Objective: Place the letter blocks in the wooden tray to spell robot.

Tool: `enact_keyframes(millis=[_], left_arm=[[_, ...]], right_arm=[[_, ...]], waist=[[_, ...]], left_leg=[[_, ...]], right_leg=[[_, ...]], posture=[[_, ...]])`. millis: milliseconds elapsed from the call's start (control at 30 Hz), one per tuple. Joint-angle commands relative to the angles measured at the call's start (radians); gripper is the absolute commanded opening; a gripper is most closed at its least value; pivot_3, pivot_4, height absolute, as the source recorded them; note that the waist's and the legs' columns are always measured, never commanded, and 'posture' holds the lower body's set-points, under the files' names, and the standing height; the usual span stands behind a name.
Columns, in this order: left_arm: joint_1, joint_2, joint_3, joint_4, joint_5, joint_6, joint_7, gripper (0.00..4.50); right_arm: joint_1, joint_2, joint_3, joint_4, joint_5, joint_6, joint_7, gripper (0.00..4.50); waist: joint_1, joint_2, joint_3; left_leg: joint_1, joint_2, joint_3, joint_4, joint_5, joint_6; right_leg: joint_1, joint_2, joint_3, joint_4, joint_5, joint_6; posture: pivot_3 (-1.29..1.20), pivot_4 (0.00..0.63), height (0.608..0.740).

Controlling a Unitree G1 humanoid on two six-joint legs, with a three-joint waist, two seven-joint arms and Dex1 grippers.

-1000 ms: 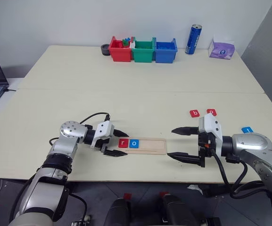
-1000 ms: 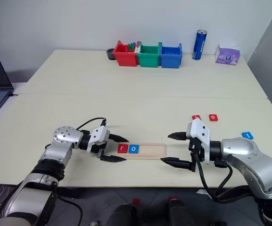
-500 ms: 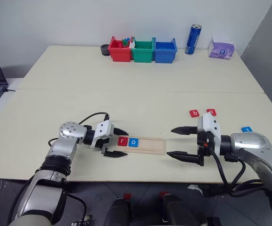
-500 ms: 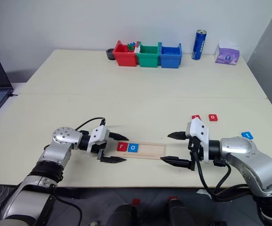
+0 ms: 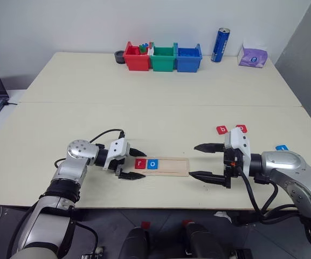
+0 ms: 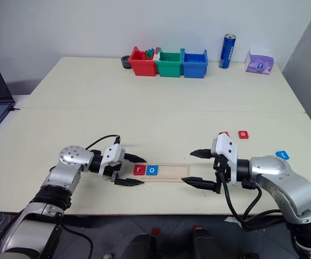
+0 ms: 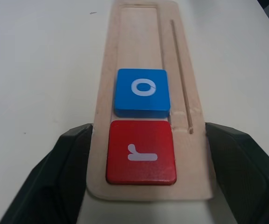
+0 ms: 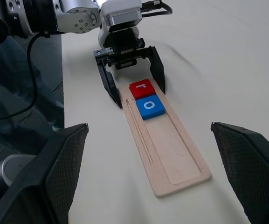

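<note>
Wood tray (image 5: 166, 165) at lower middle of the frame, red r (image 5: 140, 163) and blue o (image 5: 152, 163) seated side by side at its left end, rest of the groove bare. Two of five placed. Left gripper (image 5: 142, 164) clamped across the tray's left end, a finger against each long edge. Right gripper (image 5: 193, 160) spread wide, empty, just off the tray's right end. Left to place, out on the table at right: red b (image 5: 222, 129), second red block (image 5: 242, 128), blue block (image 5: 282, 148).

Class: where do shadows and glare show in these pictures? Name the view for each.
Left eye view: faint soft shadow on the cream table below the right gripper. Left wrist view: soft sheen on the blue square o tile; thin shadow in the groove of the long light-wood tray.
</note>
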Motion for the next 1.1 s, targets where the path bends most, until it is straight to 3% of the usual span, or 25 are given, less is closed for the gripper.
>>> enact_keyframes(millis=[33, 600, 700, 967, 1100], left_arm=[[0.005, 0.016, -0.012, -0.018, -0.001, 0.013, -0.016, 3.38], [-0.049, 0.006, -0.013, 0.084, 0.033, -0.047, 0.03, 3.38], [-0.053, 0.003, -0.011, 0.086, 0.031, -0.045, 0.033, 4.4], [-0.054, 0.012, -0.007, 0.073, 0.024, -0.021, 0.025, 4.46], [-0.063, 0.05, 0.007, -0.002, -0.018, 0.071, -0.032, 4.46]], right_arm=[[-0.008, 0.002, -0.012, -0.025, 0.007, -0.009, -0.004, 4.5], [-0.009, 0.008, -0.011, -0.029, 0.01, -0.004, -0.014, 4.5], [-0.009, 0.007, -0.011, -0.029, 0.011, -0.004, -0.015, 4.5], [0.0, 0.006, -0.011, -0.03, 0.011, -0.004, -0.017, 4.5], [0.014, 0.003, -0.018, -0.04, 0.016, 0.001, -0.024, 4.5]], waist=[[0.0, 0.0, 0.0], [0.0, 0.0, 0.0], [0.0, 0.0, 0.0], [0.0, 0.0, 0.0], [-0.002, 0.0, 0.0]], left_leg=[[0.0, 0.0, 0.0, 0.0, 0.0, 0.0], [0.0, 0.0, 0.0, 0.0, 0.0, 0.0], [0.0, 0.0, 0.0, 0.0, 0.0, 0.0], [0.0, 0.0, 0.0, 0.0, 0.0, 0.0], [0.0, 0.0, 0.0, 0.0, 0.0, 0.0]], right_leg=[[0.0, 0.0, 0.0, 0.0, 0.0, 0.0], [0.0, 0.0, 0.0, 0.001, 0.0, 0.0], [0.0, 0.0, 0.0, 0.001, 0.0, 0.0], [0.0, 0.0, 0.0, 0.001, 0.0, 0.0], [0.0, 0.0, 0.0, 0.001, 0.0, 0.0]], posture=[[0.0, 0.15, 0.74], [0.0, 0.15, 0.74], [0.0, 0.15, 0.74], [0.0, 0.15, 0.74], [0.0, 0.15, 0.74]])
